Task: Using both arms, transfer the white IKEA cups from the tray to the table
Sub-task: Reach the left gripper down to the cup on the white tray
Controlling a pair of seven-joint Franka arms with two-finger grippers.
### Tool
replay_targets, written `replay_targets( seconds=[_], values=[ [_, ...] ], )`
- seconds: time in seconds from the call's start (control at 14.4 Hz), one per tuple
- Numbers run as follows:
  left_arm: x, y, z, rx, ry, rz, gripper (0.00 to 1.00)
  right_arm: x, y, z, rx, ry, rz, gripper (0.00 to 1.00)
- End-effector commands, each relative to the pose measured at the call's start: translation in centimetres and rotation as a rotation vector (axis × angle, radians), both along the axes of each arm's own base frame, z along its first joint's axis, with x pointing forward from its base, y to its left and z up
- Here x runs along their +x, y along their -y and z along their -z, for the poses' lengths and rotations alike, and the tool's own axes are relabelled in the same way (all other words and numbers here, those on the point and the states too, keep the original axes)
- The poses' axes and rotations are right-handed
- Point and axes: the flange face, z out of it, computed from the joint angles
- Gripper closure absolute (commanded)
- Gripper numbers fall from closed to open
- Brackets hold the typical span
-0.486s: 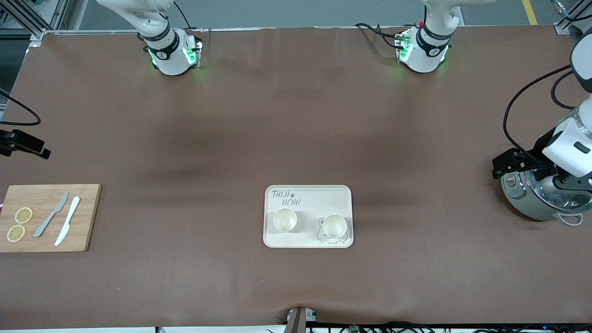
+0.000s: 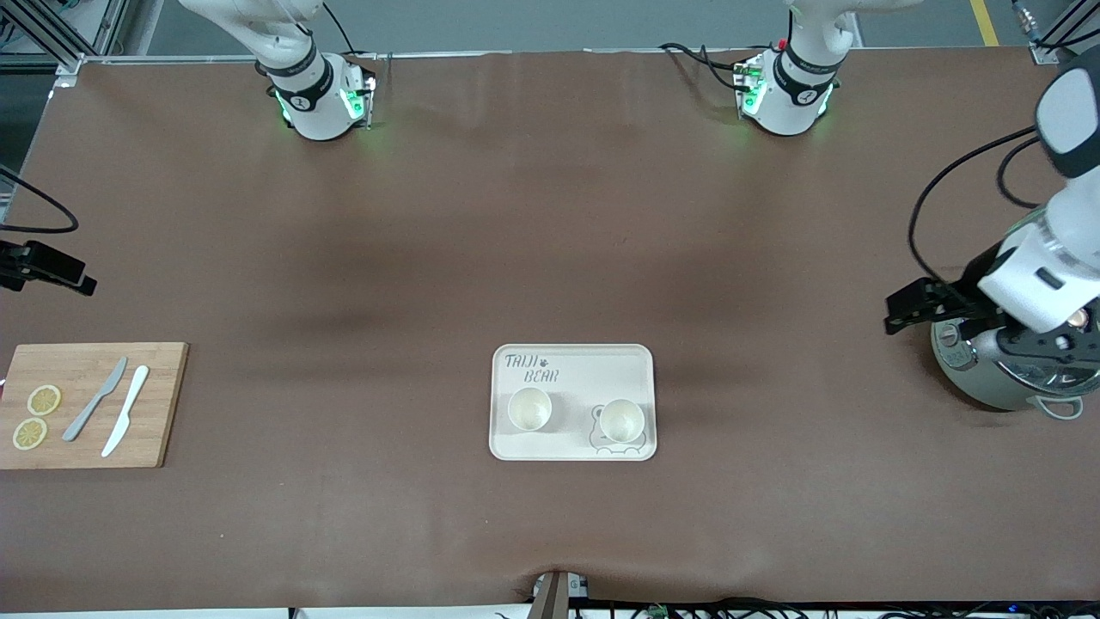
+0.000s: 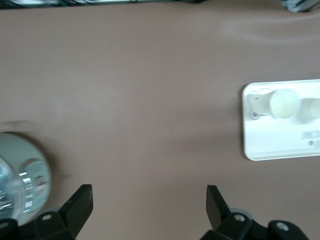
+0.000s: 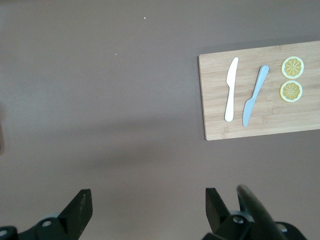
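Two small cream-white tapered handleless cups (image 2: 528,407) (image 2: 621,420) stand upright on the cream rectangular bear-printed tray (image 2: 574,362), mid-tabletop toward the front edge. They look light, rigid and smooth; grip across the rim. Left gripper (image 3: 145,200) and right gripper (image 4: 145,202): jaws apart, empty.

The brown table (image 2: 550,241) carries a cream tray (image 2: 573,361) near its middle. A bamboo cutting board (image 2: 163,404) lies at the right arm's end, and a grey pot (image 2: 988,387) stands at the left arm's end.
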Motion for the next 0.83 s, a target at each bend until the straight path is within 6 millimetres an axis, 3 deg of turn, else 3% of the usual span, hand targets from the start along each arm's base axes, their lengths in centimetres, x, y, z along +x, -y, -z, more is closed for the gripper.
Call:
replay_targets(
  seconds=[0.0, 0.21, 0.35, 0.76],
  values=[
    [1.9, 5.7, 3.8, -0.034, 0.003, -0.014, 0.00, -0.3, -0.2, -0.5, -0.009, -0.002, -0.007, 0.00],
    [4.0, 11.3, 7.7, -0.053, 0.018, -0.082, 0.00, -0.3, -0.1, -0.3, -0.007, -0.006, -0.015, 0.00],
    [4.3, 13.9, 10.7, -0.040, -0.003, -0.072, 0.00, -0.3, -0.1, -0.4, -0.008, 0.000, -0.019, 0.00],
    [6.0, 19.0, 18.7, -0.065, 0.053, -0.057, 0.00, -0.2, -0.3, -0.3, -0.008, 0.000, -0.021, 0.00]
  ],
)
